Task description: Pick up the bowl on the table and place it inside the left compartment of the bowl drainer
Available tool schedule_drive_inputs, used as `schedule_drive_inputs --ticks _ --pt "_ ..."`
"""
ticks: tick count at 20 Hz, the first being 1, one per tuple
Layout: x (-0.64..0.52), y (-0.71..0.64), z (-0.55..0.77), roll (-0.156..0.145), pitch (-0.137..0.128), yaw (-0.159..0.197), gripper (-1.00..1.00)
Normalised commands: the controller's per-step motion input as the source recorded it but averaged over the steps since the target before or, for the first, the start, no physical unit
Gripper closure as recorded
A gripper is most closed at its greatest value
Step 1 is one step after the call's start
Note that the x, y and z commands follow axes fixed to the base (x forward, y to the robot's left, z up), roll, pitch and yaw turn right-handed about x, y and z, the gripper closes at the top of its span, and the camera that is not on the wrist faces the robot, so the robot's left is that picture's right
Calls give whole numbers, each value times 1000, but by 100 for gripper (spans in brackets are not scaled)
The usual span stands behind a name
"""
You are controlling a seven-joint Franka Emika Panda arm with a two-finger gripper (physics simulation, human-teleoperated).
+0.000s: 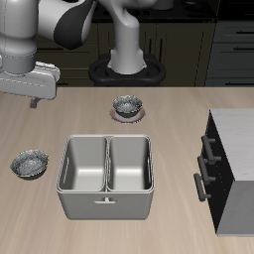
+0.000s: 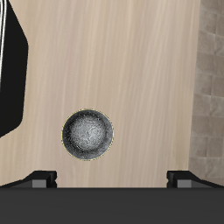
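The bowl (image 1: 30, 164) (image 2: 87, 134), small, round and mottled grey, sits on the wooden table beside the bowl drainer (image 1: 107, 203) and near the table's side edge. The drainer is a grey tub with two wells, both holding nothing; its left compartment (image 1: 84, 164) is the well nearer the bowl. My gripper (image 1: 35, 96) (image 2: 112, 178) hangs open high above the table, farther back than the bowl. In the wrist view the bowl lies between and ahead of the two fingertips (image 2: 39, 178), untouched.
A like bowl on a pale pinkish saucer (image 1: 127, 107) stands farther back, near the robot's base. A dark cabinet (image 1: 230, 169) with bar handles stands at the other side of the drainer. The wrist view shows the table's side edge (image 2: 198, 87) and a dark shape (image 2: 9, 79).
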Motion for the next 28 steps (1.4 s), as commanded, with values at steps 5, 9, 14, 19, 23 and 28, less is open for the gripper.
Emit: schedule_drive_inputs --ticks 5,9,14,19,23,28 --pt "34 -83 -365 -3 37 -18 -100" --pt "23 -5 -231 1 16 -17 -100" --pt "44 -43 -374 -9 38 -16 -100" --pt "35 -75 -381 -4 41 -12 -100" --pt "-21 -65 -282 0 25 -45 -100" --pt "-44 -85 -317 -23 30 -18 -100"
